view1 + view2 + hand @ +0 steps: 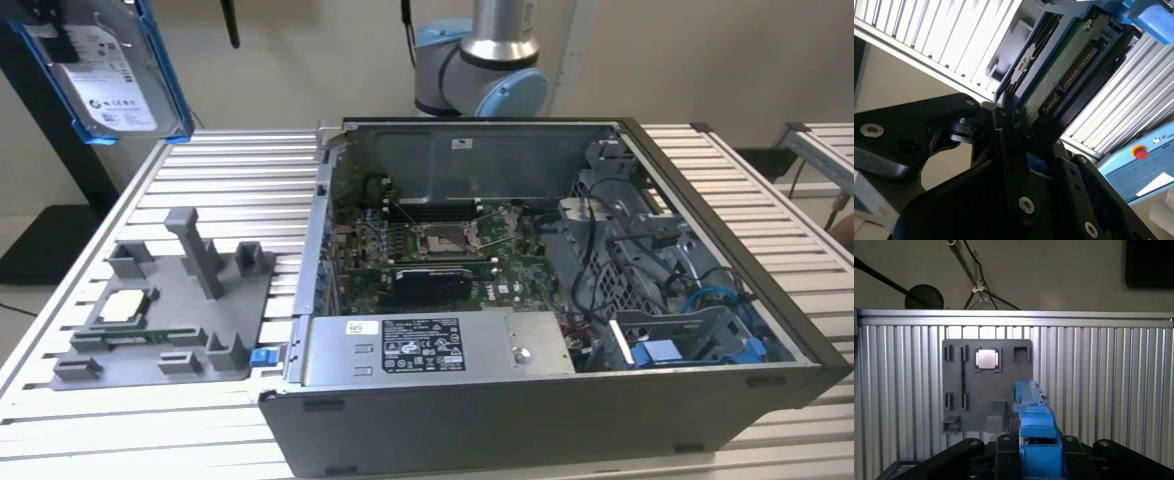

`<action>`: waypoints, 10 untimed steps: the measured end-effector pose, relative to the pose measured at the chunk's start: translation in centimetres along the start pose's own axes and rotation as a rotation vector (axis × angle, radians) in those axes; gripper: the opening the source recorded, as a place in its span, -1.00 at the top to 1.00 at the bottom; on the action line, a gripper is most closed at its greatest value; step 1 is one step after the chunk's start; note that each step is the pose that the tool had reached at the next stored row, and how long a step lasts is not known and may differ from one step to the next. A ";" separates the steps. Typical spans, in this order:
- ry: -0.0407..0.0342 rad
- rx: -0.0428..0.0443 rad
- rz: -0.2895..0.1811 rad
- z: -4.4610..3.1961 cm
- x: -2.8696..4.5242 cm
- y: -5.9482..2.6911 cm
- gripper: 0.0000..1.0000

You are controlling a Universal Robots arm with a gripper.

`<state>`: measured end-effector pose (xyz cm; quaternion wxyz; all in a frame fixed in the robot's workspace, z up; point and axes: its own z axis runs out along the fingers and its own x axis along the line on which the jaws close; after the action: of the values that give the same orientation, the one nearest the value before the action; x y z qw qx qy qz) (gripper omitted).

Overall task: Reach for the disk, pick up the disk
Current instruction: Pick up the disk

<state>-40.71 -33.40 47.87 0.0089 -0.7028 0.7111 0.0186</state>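
at the exterior view's left, your disk (118, 72) is up off the bench (240, 170), hanging above its far corner. it stands on end, long axis near vertical and leaning a little, labelled face toward the camera, a blue bracket (166, 70) round its edges. the pincer (1024, 127) is clamped on it: in the second wrist view black fingers (1004, 135) press either side of one short end, and the disk's length runs straight away from them. below it on the bench lies a grey fixture (220, 300) holding a square chip (123, 307). further right sits the open computer case (534, 420), the arm (487, 60) behind it.
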 end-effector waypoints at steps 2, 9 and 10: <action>0.0000 -0.0006 0.000 -0.01 -0.01 -0.82 1.00; 0.0001 -0.0026 0.000 -0.05 -0.04 -3.71 1.00; 0.0001 -0.0027 0.000 -0.06 -0.05 -4.02 1.00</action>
<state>-36.68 -33.40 47.88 0.0079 -0.7028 0.7111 0.0195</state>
